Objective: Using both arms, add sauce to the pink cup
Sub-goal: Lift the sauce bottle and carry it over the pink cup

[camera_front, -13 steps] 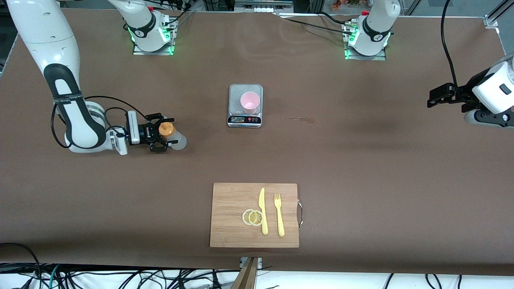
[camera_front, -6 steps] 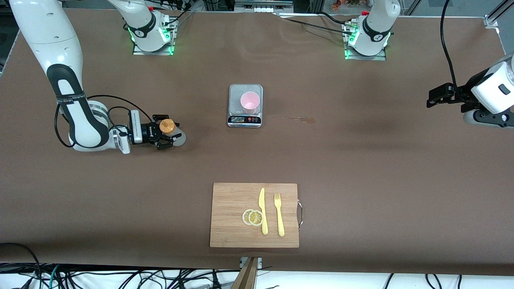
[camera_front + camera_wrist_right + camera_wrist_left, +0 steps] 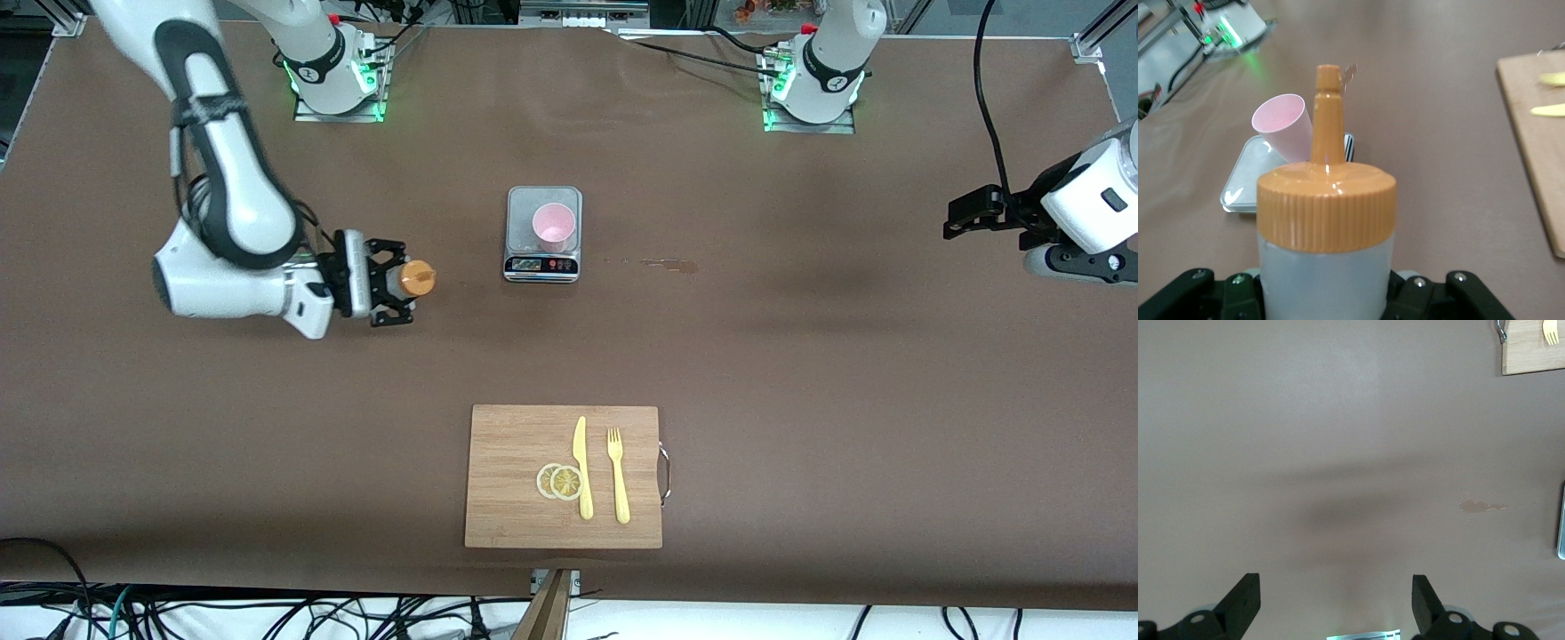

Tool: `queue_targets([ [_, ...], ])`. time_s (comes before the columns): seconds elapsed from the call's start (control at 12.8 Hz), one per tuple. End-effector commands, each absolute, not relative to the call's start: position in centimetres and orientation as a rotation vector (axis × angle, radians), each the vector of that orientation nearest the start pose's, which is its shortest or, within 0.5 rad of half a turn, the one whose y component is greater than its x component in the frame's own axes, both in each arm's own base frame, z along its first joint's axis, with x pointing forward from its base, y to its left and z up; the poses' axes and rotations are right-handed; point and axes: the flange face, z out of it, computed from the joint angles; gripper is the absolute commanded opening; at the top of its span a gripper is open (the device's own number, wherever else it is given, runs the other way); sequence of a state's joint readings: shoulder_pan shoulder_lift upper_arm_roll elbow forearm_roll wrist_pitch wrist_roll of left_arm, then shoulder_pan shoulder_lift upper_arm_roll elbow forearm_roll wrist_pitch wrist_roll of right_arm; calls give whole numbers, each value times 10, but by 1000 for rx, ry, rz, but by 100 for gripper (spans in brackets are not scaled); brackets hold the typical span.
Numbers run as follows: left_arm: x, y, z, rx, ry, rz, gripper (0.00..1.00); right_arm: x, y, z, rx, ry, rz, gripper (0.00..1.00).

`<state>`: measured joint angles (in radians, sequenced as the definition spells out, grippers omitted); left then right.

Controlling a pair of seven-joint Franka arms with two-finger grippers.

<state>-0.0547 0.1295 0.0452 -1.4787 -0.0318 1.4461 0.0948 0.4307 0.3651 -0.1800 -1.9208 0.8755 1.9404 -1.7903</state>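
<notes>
Right claw [image 3: 398, 294] clamps the sauce [image 3: 411, 279] by its soft body, lifted toward the tabletop's middle; squeezes easily. Pink cup [image 3: 553, 226], light and tippy, sits on scale [image 3: 543, 264]. Left claw [image 3: 969, 216] waits, wide open.

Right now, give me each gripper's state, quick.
Left gripper: open, holding nothing, waiting at the left arm's end of the table.
Right gripper: shut on the sauce bottle.

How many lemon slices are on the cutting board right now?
2. Both lemon slices lie overlapping on the cutting board, beside the yellow knife, on its side toward the right arm's end of the table. More could hide beneath them.
</notes>
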Motion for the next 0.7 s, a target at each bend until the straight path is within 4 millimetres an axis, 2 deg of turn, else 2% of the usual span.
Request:
queue_targets([
  [0.0, 580, -9, 586, -3146, 195, 263, 100, 535, 254, 313, -1860, -1740, -152, 0],
  [0.16, 581, -9, 586, -3147, 195, 265, 100, 504, 305, 317, -1940, -1799, 5, 0],
  [0.23, 581, -9, 586, -3147, 195, 265, 100, 492, 320, 320, -1994, -1827, 79, 0],
  [0.47, 588, -7, 597, -3148, 193, 219, 100, 463, 352, 324, -2147, -1883, 247, 0],
  [0.62, 588, -7, 597, -3148, 191, 219, 100, 441, 374, 321, -2229, -1936, 347, 0],
])
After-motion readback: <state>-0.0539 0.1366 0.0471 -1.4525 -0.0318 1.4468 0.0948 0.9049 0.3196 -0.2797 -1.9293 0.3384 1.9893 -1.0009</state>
